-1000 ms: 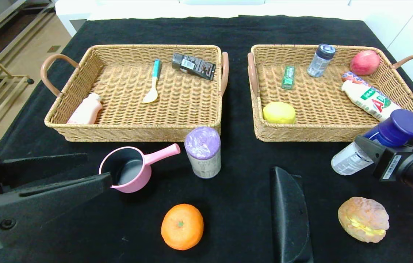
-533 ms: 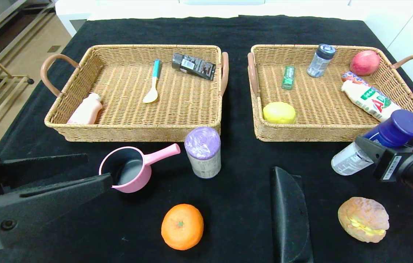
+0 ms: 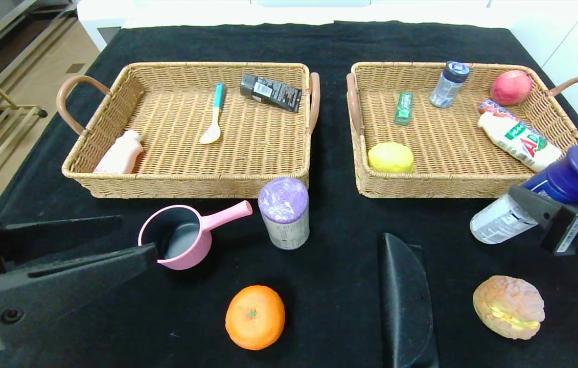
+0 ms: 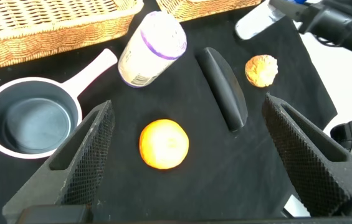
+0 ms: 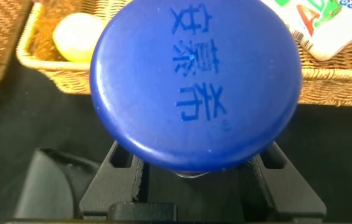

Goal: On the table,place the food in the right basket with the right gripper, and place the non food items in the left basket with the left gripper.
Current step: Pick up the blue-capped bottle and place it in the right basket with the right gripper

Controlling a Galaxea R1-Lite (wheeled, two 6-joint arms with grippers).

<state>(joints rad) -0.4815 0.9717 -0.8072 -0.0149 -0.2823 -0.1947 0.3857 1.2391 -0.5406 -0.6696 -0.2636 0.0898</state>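
One table, draped in black cloth, is seen bearing two woven wicker baskets with brown loop handles. The left basket is counted at three things: a pink bottle, a teal-handled spoon and a dark box. The right basket is counted at six: a white bottle, a colourful packet behind it, a yellow lemon, a red apple, a clear bottle and a green packet.

Five loose things are left on the cloth: a curved black pouch, a pink saucepan with a dark inside, an upright white canister with a purple lid, a round orange and a tan bun with yellow cream.

A sixth, the blue-capped bottle, is gripped at its neck by the right gripper and held tilted above the cloth, just in front of the right basket's near right corner.

The left gripper is held well above the cloth at the near left, fingers spread wide, beside the saucepan.

Printed characters on the smooth round cap are shown only by the right wrist view. The ribbed pads of the left fingers, with the orange between them, are shown only by the left wrist view.
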